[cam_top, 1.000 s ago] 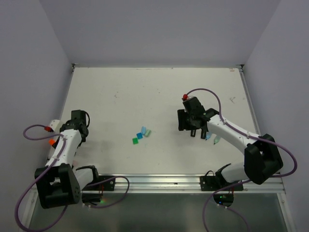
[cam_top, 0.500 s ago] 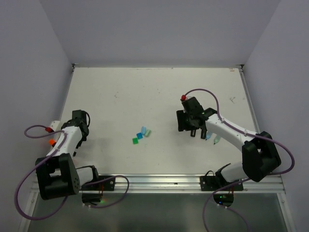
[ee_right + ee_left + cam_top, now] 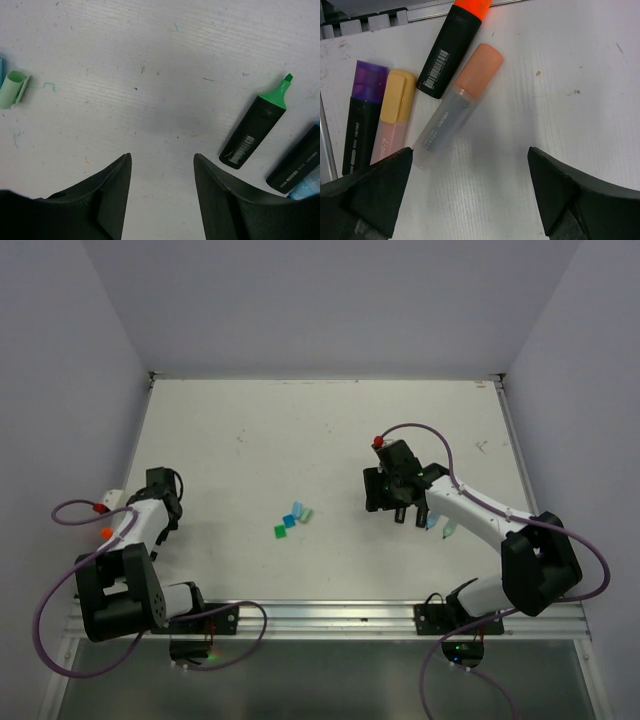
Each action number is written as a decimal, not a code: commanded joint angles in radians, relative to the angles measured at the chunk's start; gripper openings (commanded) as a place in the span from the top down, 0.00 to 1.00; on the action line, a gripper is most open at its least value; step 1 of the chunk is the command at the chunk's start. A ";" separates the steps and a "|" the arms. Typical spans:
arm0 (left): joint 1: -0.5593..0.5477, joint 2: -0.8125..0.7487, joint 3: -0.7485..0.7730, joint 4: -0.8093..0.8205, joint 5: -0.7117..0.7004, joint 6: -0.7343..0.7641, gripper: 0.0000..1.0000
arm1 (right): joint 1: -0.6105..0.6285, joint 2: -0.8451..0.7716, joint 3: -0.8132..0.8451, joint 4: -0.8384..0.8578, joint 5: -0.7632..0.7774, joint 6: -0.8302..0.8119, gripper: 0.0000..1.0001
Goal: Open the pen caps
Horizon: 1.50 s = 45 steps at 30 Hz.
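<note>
In the left wrist view several capped markers lie together: a black one (image 3: 449,57) with an orange cap (image 3: 471,5), a clear grey one (image 3: 442,127) with a peach-orange cap (image 3: 480,67), a pastel one with a yellow cap (image 3: 397,95), and a black one with a purple cap (image 3: 369,80). My left gripper (image 3: 469,154) is open and empty just below them; it also shows in the top view (image 3: 160,515). My right gripper (image 3: 161,157) is open and empty over bare table. A loose mint cap (image 3: 12,89) lies to its left. Loose green (image 3: 280,531), blue (image 3: 290,521), light blue (image 3: 297,508) and mint (image 3: 307,513) caps lie mid-table.
An uncapped black marker with a green tip (image 3: 257,125) and another black marker (image 3: 295,162) lie right of my right gripper (image 3: 390,502). The table's left edge and a metal rail (image 3: 370,21) run close to the left markers. Grey walls enclose the table.
My left arm has drawn slightly towards the table's left edge. My right gripper has barely moved. Both stay open; no cap or marker has moved.
</note>
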 commanded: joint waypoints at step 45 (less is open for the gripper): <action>0.154 0.120 -0.036 0.253 0.072 0.159 0.12 | 0.007 -0.083 0.069 -0.030 -0.033 -0.018 0.43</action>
